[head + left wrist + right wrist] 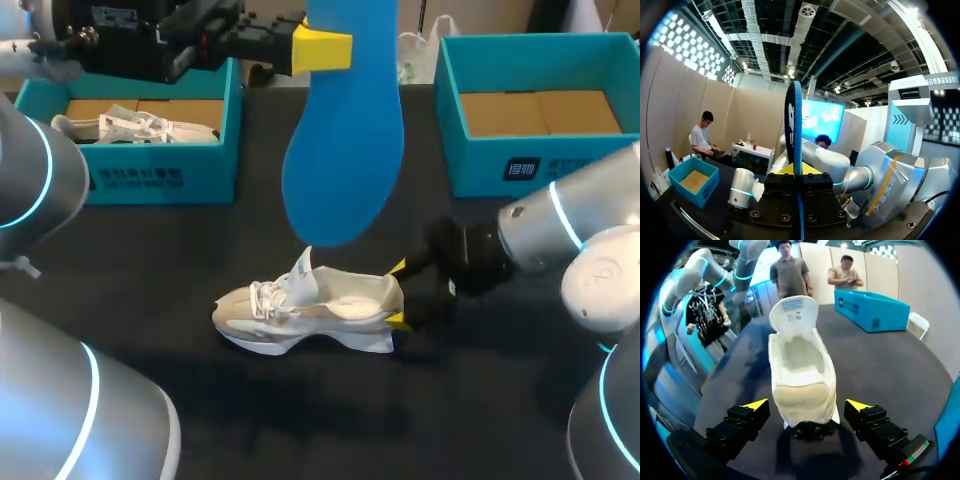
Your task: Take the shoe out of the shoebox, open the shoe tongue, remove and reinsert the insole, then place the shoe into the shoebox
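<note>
The shoe lies out on the table, tongue lifted, its blue insole pinched aloft in the left gripper, the right gripper spread wide around the heel; reinserting and boxing remain.

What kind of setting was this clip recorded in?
Probably a two-arm robot test bench: a black table carrying teal shoeboxes, a white shoe and a blue insole.

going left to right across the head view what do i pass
teal cardboard shoebox holding a white shoe → white mesh sneaker on the black table → right gripper → second teal cardboard shoebox; the blue foam insole in the left gripper hangs over the sneaker, so skipped
</note>
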`<state>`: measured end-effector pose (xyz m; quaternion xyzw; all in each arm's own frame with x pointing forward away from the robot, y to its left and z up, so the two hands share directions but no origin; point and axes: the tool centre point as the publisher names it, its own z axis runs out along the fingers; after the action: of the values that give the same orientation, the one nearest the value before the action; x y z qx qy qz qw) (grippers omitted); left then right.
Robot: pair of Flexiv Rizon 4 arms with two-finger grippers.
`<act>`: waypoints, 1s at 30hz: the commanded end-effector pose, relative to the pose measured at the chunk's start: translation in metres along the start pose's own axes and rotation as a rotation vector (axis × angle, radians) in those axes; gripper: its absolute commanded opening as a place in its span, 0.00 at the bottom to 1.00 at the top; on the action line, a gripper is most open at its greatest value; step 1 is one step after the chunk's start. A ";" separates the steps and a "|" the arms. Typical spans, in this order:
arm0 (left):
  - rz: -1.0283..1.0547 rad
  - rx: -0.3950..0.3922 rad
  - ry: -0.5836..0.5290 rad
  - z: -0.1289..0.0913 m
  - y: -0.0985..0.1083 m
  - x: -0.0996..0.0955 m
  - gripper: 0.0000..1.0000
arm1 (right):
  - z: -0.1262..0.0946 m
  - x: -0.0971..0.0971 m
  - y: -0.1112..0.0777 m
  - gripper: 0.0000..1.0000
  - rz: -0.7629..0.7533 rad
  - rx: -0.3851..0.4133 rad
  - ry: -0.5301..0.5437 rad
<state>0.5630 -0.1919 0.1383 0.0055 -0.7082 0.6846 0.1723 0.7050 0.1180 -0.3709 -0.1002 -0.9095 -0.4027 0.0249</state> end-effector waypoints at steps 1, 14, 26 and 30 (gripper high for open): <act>0.001 0.002 0.002 0.001 0.000 -0.001 0.00 | -0.014 0.011 0.008 1.00 -0.018 0.414 -0.015; 0.001 0.002 0.002 0.001 0.000 -0.001 0.00 | -0.018 0.017 0.030 1.00 0.069 0.673 0.033; 0.001 0.002 0.002 0.001 0.000 -0.001 0.00 | -0.019 0.028 0.046 1.00 0.116 0.825 -0.019; 0.001 0.002 0.002 0.001 0.000 -0.001 0.00 | -0.015 0.023 0.045 1.00 0.073 0.871 -0.061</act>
<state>0.5630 -0.1918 0.1383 0.0055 -0.7082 0.6846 0.1723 0.6921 0.1331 -0.3245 -0.1333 -0.9777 -0.1566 0.0417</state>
